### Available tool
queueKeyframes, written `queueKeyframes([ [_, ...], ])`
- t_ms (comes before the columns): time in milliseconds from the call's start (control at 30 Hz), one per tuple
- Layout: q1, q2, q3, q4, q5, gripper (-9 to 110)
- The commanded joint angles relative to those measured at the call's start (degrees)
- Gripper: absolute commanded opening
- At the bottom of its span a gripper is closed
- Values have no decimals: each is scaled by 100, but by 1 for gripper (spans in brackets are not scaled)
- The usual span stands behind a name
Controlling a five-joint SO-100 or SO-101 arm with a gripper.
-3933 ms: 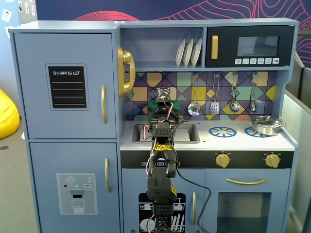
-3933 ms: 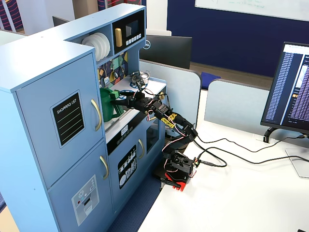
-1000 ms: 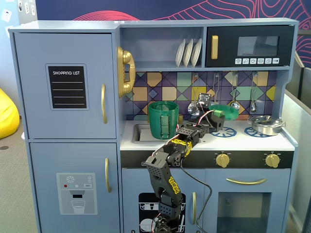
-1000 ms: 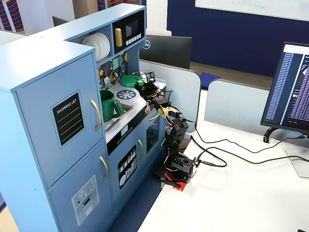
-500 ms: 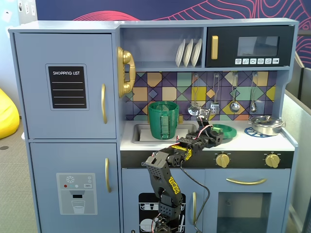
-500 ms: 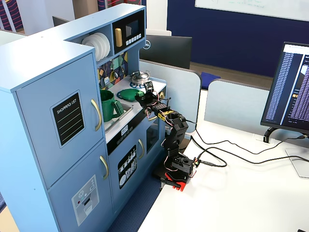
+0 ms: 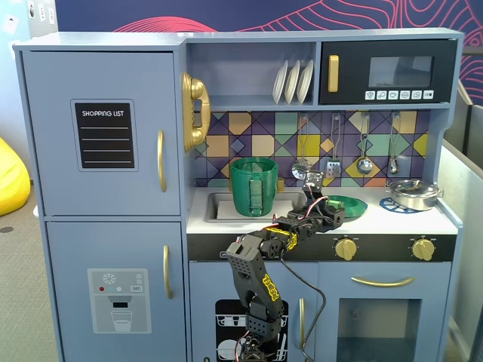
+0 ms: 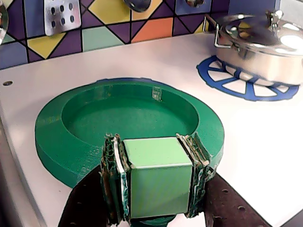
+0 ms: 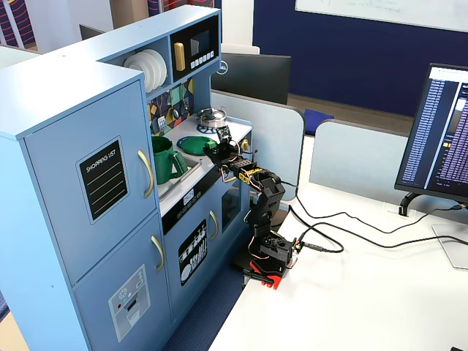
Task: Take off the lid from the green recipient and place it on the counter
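green lid (image 8: 57, 137), white counter (image 8: 156, 66), blue burner ring (image 8: 227, 85)

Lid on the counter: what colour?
Green, clearest in the wrist view: the lid lies flat on the white counter.

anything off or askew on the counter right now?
Only the silver pot. The lid lies flat, hollow side up, on the counter, over a blue burner ring, off the open green recipient in the sink. The gripper sits at the lid's near rim. The silver pot sits off-centre on its ring.
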Motion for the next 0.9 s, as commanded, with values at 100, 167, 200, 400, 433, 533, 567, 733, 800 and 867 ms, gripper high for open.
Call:
queueKeyframes([
  [100,-35,53,-290,18,237,22],
  [167,-26,79,-334,123,272,26],
  [200,-18,88,-352,167,264,28],
  [400,0,237,-378,264,281,33],
  [433,9,325,-378,334,281,33],
  [533,9,765,-475,844,308,33],
  [567,0,940,-545,1072,299,33],
  [733,-79,2109,-668,2470,193,31],
  [800,-185,2733,-606,3428,343,31],
  [867,-378,3393,-501,4597,554,30],
])
